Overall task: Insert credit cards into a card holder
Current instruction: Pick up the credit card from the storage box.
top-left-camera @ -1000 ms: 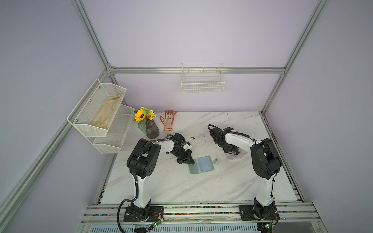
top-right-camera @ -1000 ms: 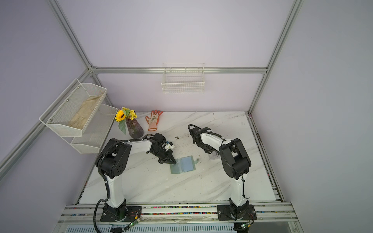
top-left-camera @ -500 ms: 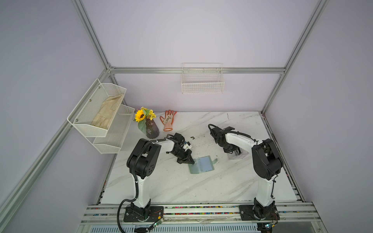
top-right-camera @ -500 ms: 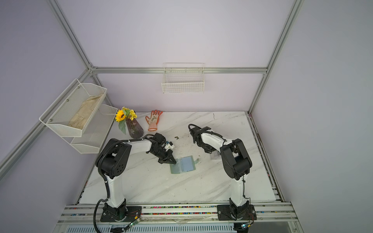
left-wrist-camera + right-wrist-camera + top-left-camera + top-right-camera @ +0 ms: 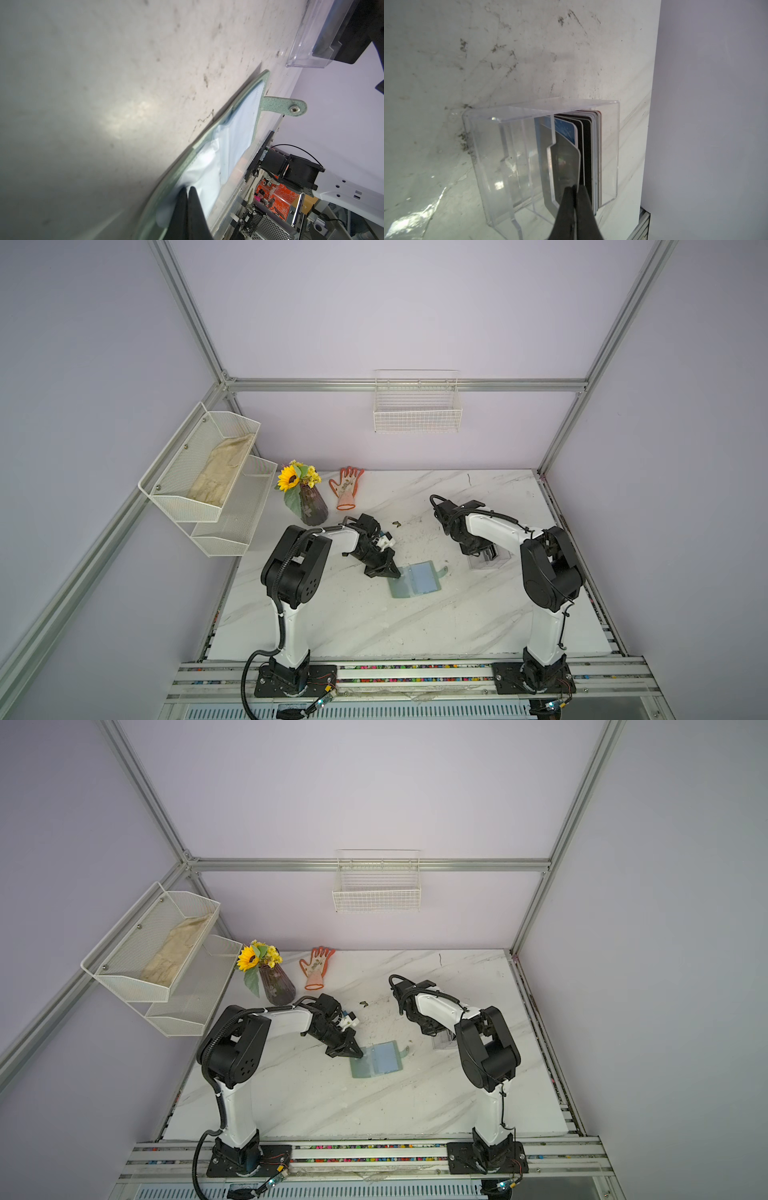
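The sage-green card holder [image 5: 415, 580] [image 5: 376, 1058] lies open on the marble table, its snap tab [image 5: 294, 108] pointing toward the right arm. My left gripper [image 5: 392, 572] [image 5: 188, 189] is shut on the near corner of the card holder's [image 5: 232, 128] clear inner sleeve. Several credit cards [image 5: 586, 149] stand on edge in a clear acrylic box [image 5: 488, 562] [image 5: 483, 158], one of them blue [image 5: 566, 133] and others black. My right gripper [image 5: 486, 551] [image 5: 574, 188] reaches down into the box. It is shut on the edge of the front dark grey card [image 5: 564, 166].
A sunflower vase [image 5: 309, 506] and an orange glove [image 5: 347, 489] sit at the back left. Mesh shelves [image 5: 208, 472] hang on the left wall and a wire basket [image 5: 417, 406] on the back wall. The acrylic box stands right of the table's centre.
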Available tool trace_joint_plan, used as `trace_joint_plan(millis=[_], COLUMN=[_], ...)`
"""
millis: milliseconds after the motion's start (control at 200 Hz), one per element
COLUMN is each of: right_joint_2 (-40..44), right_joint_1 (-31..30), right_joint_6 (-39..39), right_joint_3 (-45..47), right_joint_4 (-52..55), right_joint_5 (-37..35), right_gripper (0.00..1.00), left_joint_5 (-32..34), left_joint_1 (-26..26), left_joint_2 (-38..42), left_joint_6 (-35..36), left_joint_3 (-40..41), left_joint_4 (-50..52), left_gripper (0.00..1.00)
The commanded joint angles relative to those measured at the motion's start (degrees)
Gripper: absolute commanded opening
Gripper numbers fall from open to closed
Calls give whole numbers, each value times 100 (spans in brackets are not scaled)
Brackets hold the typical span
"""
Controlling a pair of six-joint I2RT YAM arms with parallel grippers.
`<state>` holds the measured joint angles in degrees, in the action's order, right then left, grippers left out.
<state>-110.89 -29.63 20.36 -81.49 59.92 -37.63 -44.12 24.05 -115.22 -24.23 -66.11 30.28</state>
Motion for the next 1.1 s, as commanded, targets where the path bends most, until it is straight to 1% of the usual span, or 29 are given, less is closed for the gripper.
trace_joint_plan(millis=[0,615,1095], right_joint_2=[76,405,443], right_joint_1=[18,21,33], right_joint_6=[87,40,34], right_joint_3=[137,99,134], right_joint_4=[336,337,329], right_joint_5=[344,396,397], right_gripper=[0,0,0], left_joint_5=[1452,1439,1399], left_joint_1=[258,258,258], left_joint_2=[-682,-699,-728], left_joint_6=[103,98,85], left_joint_3=[353,328,283], left_joint_4=[-392,-361,-337], left_gripper=[0,0,0])
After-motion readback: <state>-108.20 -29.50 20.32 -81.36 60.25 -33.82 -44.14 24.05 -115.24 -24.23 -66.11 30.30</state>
